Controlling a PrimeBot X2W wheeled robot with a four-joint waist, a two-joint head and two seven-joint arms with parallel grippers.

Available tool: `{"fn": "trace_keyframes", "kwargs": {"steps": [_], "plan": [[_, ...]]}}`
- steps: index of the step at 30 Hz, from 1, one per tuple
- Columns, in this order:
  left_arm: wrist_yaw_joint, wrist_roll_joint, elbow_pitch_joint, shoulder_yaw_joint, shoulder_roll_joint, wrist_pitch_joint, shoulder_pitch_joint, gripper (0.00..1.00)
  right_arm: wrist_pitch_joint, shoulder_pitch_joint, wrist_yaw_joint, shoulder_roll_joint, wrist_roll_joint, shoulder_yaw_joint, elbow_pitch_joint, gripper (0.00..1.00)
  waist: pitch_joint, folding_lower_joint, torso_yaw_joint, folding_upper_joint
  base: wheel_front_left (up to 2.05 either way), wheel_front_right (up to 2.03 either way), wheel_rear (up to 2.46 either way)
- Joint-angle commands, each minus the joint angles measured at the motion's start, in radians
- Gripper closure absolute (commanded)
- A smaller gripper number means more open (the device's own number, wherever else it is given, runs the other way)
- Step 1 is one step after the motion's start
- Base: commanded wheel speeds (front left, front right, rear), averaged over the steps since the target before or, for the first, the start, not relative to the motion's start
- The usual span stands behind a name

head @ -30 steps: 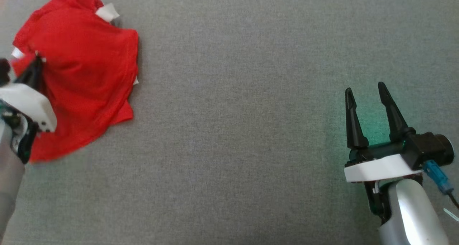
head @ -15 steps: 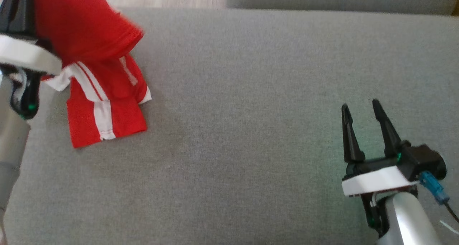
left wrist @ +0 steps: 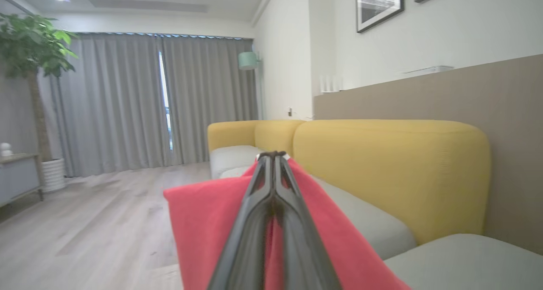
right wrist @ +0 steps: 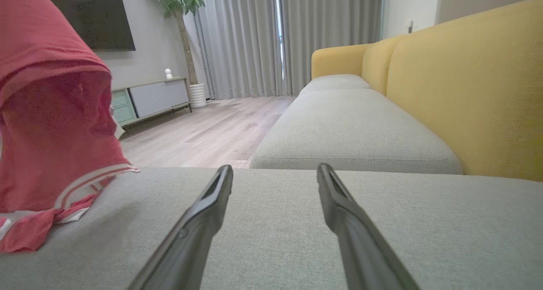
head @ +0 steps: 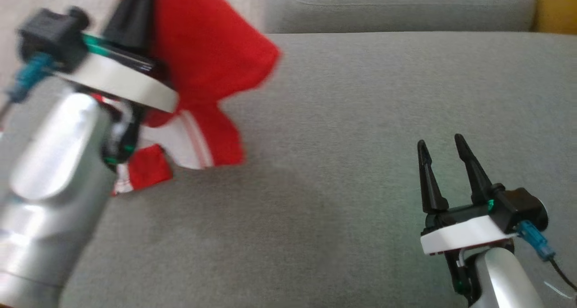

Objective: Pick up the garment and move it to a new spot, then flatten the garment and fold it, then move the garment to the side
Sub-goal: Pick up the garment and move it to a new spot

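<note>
Your red white-striped garment hangs lifted over the far left edge of the grey sofa seat, its lower hem resting on the cushion. Your left gripper is pinched tight on the fabric. Your right gripper is spread wide and empty, low over the seat's right front.

The red cloth garment is a thin, matt knit with a fine mesh-like texture, trimmed with smooth white bands. The grey sofa cushion is a coarse woven fabric, matt and slightly rough. The yellow sofa back is a similar close-woven cloth. The left gripper and right gripper have dark plastic fingers with a dull satin sheen, on smooth white plastic collars. The silver forearm casings are glossy. The pale wood-look floor is smooth, faintly shiny.
</note>
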Motion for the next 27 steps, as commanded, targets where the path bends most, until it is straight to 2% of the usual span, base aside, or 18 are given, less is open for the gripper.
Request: {"fn": "trace_keyframes", "kwargs": {"steps": [1, 7, 13, 14, 15, 20, 27], "plan": [[0.014, -0.003, -0.057, 0.027, 0.016, 0.012, -0.039, 1.0, -0.011, -0.025, 0.008, -0.005, 0.005, 0.028, -0.036, 0.0, 0.004, 0.0001, -0.028, 0.0, 0.0, 0.0, 0.0], [0.068, 0.004, -0.111, -0.028, -0.082, 0.037, -0.024, 1.0, -0.011, -0.052, 0.008, -0.005, 0.018, 0.05, -0.047, 0.0, 0.027, 0.0001, -0.129, 0.0, 0.0, 0.0, 0.0], [0.11, 0.004, -0.049, -0.06, -0.208, 0.02, -0.057, 1.0, -0.011, -0.081, 0.008, -0.005, 0.037, 0.062, -0.065, 0.0, 0.069, 0.0001, -0.229, 0.0, 0.0, 0.0, 0.0], [0.109, 0.003, -0.03, -0.065, -0.225, 0.016, -0.064, 0.13, -0.011, -0.085, 0.008, -0.005, 0.041, 0.061, -0.068, 0.0, 0.074, 0.0001, -0.239, 0.0, 0.0, 0.0, 0.0], [0.106, 0.003, -0.01, -0.069, -0.238, 0.011, -0.071, 0.0, -0.011, -0.087, 0.008, -0.005, 0.044, 0.059, -0.07, 0.0, 0.079, 0.0001, -0.248, 0.0, 0.0, 0.0, 0.0], [0.1, 0.031, 0.085, -0.069, -0.228, -0.046, -0.092, 0.0, -0.011, -0.087, 0.008, -0.005, 0.05, 0.041, -0.077, 0.0, 0.088, 0.0001, -0.247, 0.0, 0.0, 0.0, 0.0], [0.092, 0.036, 0.147, -0.005, -0.124, -0.113, -0.022, 0.0, -0.011, -0.061, 0.008, -0.005, 0.029, -0.005, -0.077, 0.0, 0.059, 0.0001, -0.14, 0.0, 0.0, 0.0, 0.0]]}}
